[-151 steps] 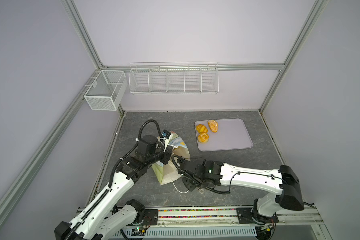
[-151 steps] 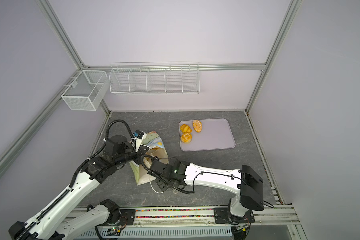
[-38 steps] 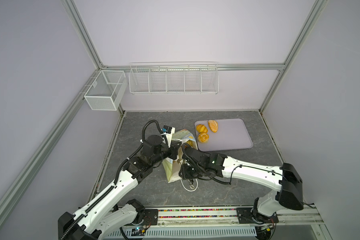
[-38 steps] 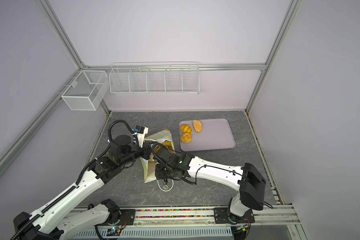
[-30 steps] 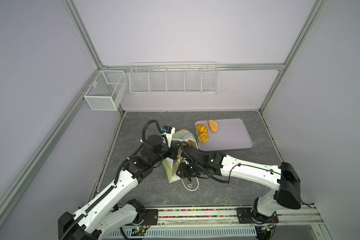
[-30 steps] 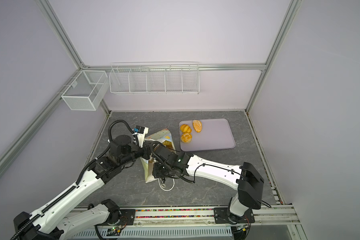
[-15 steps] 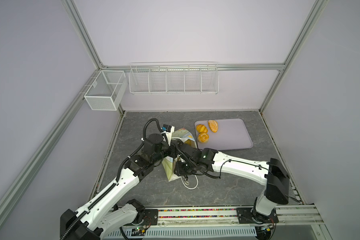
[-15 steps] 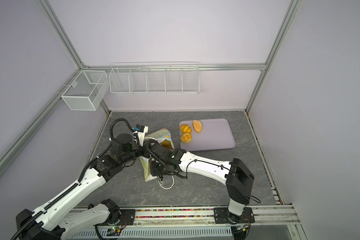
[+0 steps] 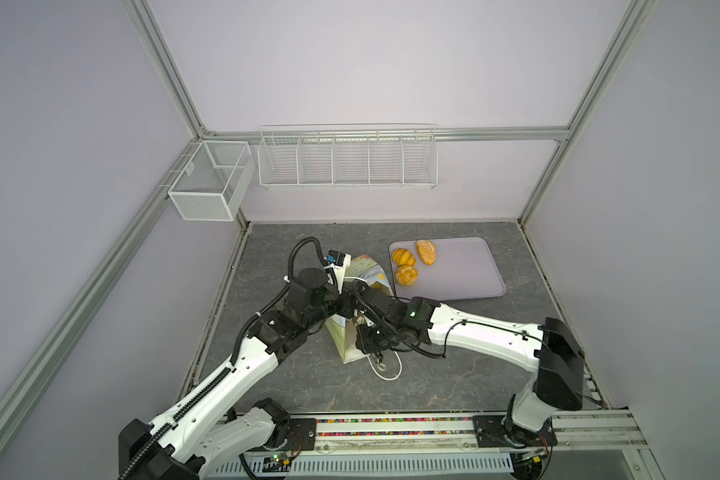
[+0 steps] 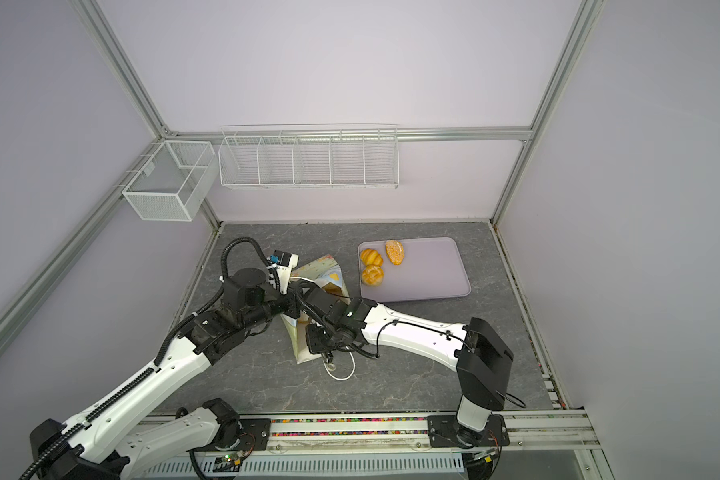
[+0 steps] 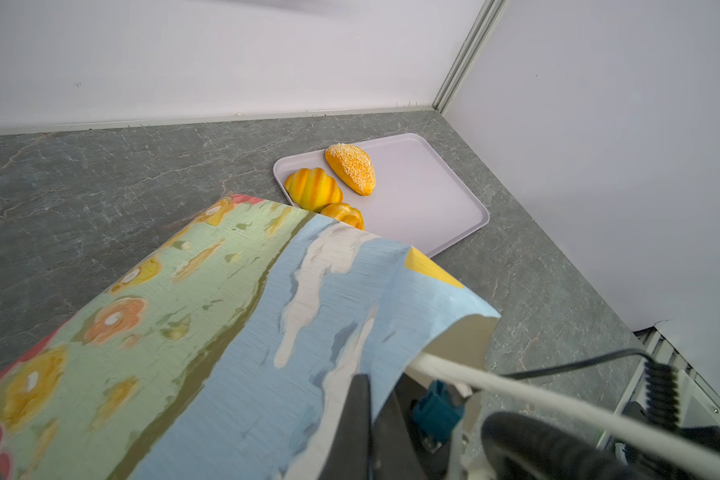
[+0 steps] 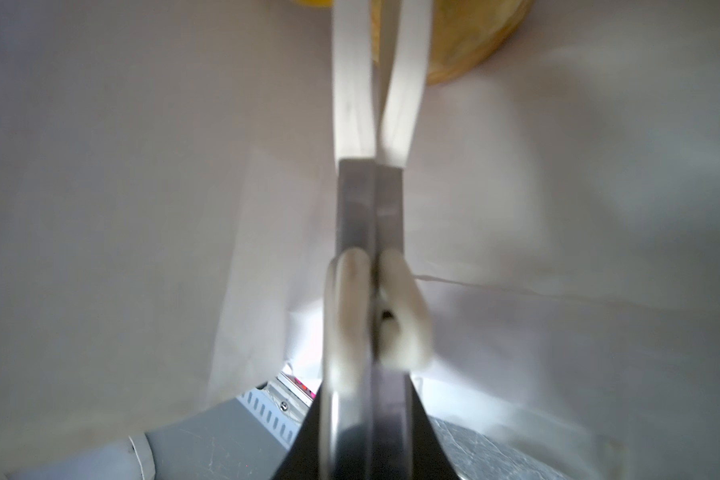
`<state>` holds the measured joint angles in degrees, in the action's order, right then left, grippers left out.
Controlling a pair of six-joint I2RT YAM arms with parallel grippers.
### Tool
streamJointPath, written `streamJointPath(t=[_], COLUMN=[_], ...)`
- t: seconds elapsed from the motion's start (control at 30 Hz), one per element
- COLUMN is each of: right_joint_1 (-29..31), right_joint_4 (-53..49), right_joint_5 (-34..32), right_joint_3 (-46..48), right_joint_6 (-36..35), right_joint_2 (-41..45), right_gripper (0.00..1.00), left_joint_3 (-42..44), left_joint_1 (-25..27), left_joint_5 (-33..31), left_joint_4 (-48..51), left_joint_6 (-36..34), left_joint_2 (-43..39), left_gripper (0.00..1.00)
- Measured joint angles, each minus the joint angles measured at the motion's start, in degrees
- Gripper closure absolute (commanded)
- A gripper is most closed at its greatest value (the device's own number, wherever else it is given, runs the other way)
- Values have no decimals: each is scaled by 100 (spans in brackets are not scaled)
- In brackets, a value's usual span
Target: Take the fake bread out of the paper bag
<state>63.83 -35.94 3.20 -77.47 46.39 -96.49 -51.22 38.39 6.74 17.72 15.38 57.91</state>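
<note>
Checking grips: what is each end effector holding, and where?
Left end effector pinches the paper bag at its mouth rim. Right end effector is shut inside it; a hold on bread cannot be told.

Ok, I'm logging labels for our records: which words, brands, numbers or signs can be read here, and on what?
No text can be read anywhere.
The pale paper carrier bag: only a painted print of flowers, sky and cloud, no words.
The small tag on the white wire-mesh basket: too small to read.

paper bag (image 12: 142, 166) walls hem right end effector (image 12: 378, 41), tray (image 9: 454, 274) mostly bare
</note>
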Motion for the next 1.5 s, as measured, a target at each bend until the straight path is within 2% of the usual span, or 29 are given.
streamJointPath(t=[0.27, 0.5, 0.9, 1.5], right_joint_1=[35, 190, 525, 599], right_joint_4=[-269, -330, -763, -448], right_joint_5=[-219, -363, -778, -435], right_joint_3=[389, 380, -59, -76], right_joint_6=[11, -28, -103, -101], right_joint_2=[459, 476, 474, -20], right_gripper=[93, 71, 58, 53], left_joint_3=[-13, -35, -42, -42], left_joint_1=[4, 4, 4, 4], left_joint_5=[13, 15, 13, 13], left_joint_4=[20, 22, 81, 105], left_joint_6=[-52, -48, -66, -63], left_joint_2=[0, 2, 2, 0], left_gripper=[100, 100, 100, 100])
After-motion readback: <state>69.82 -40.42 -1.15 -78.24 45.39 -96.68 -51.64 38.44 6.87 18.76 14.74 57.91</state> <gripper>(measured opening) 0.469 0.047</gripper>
